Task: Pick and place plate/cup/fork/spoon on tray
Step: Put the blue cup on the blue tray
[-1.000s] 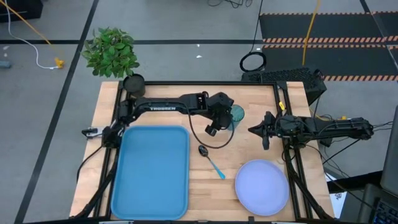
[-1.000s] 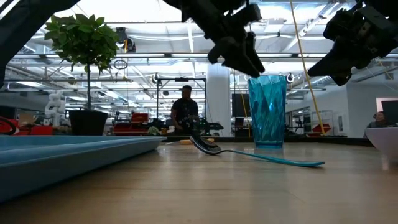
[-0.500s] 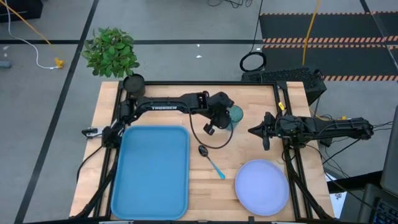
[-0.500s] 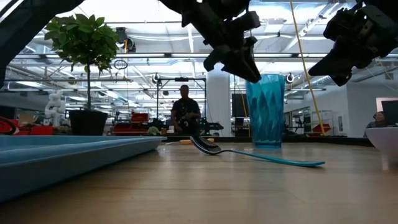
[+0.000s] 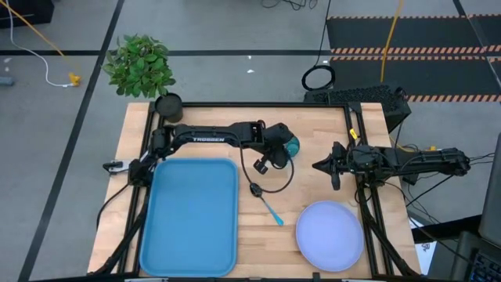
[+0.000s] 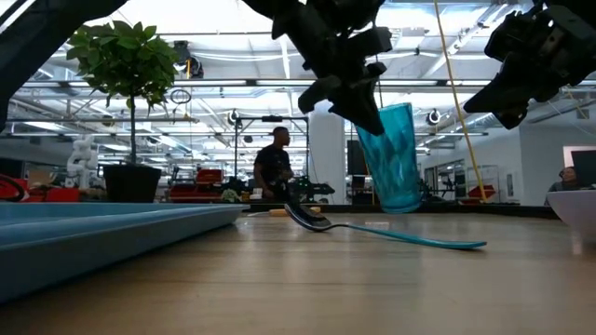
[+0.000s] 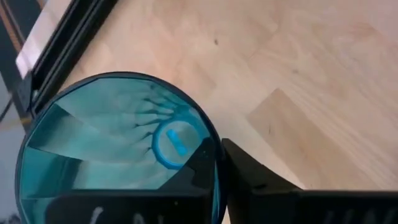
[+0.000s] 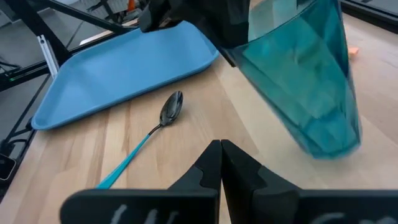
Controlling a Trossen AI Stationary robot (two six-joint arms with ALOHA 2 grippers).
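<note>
The teal cup (image 5: 291, 146) (image 6: 396, 158) hangs tilted over the table's middle, its rim leaning toward the tray. My left gripper (image 5: 283, 149) (image 7: 217, 155) is shut on it. The blue-handled spoon (image 5: 264, 200) (image 6: 372, 231) lies flat on the wood near the blue tray (image 5: 192, 215). The pale plate (image 5: 329, 235) rests at the near right. My right gripper (image 5: 317, 164) (image 8: 221, 155) hovers shut to the right of the cup, holding nothing. An orange end (image 8: 353, 51), maybe the fork's handle, shows beyond the cup. My left gripper holds the cup by its rim (image 7: 214, 146), on the side toward the tray. One finger (image 7: 199, 163) is inside the cup and one finger (image 7: 255, 180) is outside. The fingers come from above, pointing down. The cup hangs tilted below them, its base (image 6: 405, 207) just off the table.
A potted green plant (image 5: 141, 64) stands beyond the far left corner, with a black pot (image 5: 168, 103) at the table's edge. Bare wood lies between the spoon and the plate. A person (image 6: 275, 167) stands far back in the room.
My left gripper has shut on the cup's rim and shifted a little toward the tray. The cup, upright on the table before, is now tipped with its rim toward the tray and its base raised off the wood.
</note>
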